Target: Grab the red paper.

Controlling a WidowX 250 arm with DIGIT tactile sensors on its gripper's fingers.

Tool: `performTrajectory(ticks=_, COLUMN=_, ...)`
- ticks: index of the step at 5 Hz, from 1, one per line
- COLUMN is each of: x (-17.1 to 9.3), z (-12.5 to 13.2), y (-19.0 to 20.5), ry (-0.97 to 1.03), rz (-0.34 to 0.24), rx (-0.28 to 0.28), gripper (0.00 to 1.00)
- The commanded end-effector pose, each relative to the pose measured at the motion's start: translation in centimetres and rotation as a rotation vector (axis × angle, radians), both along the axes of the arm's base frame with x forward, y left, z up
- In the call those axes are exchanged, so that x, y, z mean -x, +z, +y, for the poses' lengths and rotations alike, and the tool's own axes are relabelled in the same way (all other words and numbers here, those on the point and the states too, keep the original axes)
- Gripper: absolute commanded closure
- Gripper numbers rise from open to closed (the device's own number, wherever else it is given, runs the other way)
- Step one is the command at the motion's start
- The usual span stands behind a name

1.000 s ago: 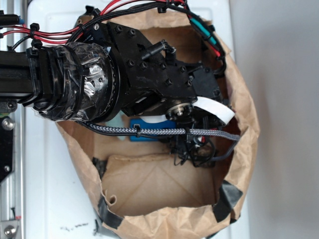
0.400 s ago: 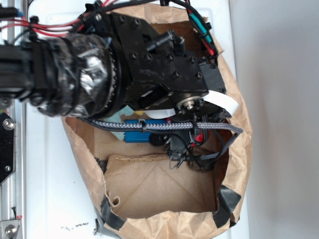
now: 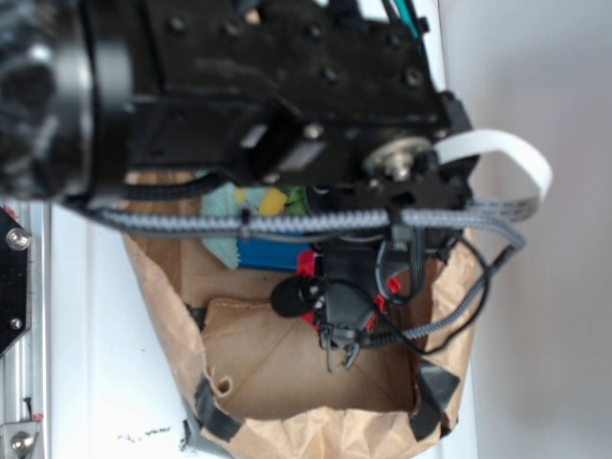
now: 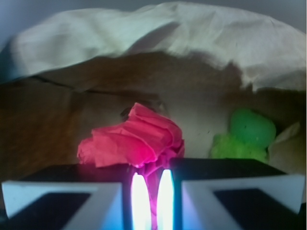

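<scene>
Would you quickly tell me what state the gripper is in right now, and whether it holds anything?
Gripper: shut on the red paper, a fold of it pinched between the nearly closed fingers.

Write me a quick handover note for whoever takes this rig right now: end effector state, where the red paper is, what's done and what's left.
End effector: fingers nearly together, pinching a fold of the red paper; grip looks shallow, at the wad's lower edge.
Red paper: inside the brown paper bag, hanging at the fingertips in the wrist view; only slivers of red show under the arm in the exterior view.
Also in the bag: green fuzzy ball to the right, blue block under the arm.
Done: paper appears grasped.
Left: confirm the hold and lift it clear of the bag.
</scene>
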State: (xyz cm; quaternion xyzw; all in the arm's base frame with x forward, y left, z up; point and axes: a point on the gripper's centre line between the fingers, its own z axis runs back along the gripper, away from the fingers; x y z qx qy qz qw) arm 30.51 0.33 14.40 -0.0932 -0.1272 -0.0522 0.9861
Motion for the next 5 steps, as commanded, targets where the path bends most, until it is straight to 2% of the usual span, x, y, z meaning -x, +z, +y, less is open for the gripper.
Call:
performTrajectory(ticks=1, x=0.3, z=1.6, y=5.7, ry=0.080, rz=0.005, rx=-0.033, gripper=1.00)
performTrajectory(ticks=2, x=0.9, z=2.8, y=6.0, ry=0.250, rz=0.028, rx=-0.150, gripper=1.00)
performTrajectory(ticks=3, x=1.8, z=4.2, y=6.3, ry=0.290, rz=0.018, rx=-0.156, gripper=1.00)
performTrajectory(ticks=4, x=2.6, z=4.3, y=6.5, ry=0.289, rz=0.001, rx=-0.165, gripper=1.00)
performTrajectory(ticks=5, x=3.0, z=4.1, y=6.5, ry=0.274, rz=0.021, rx=-0.174, gripper=1.00)
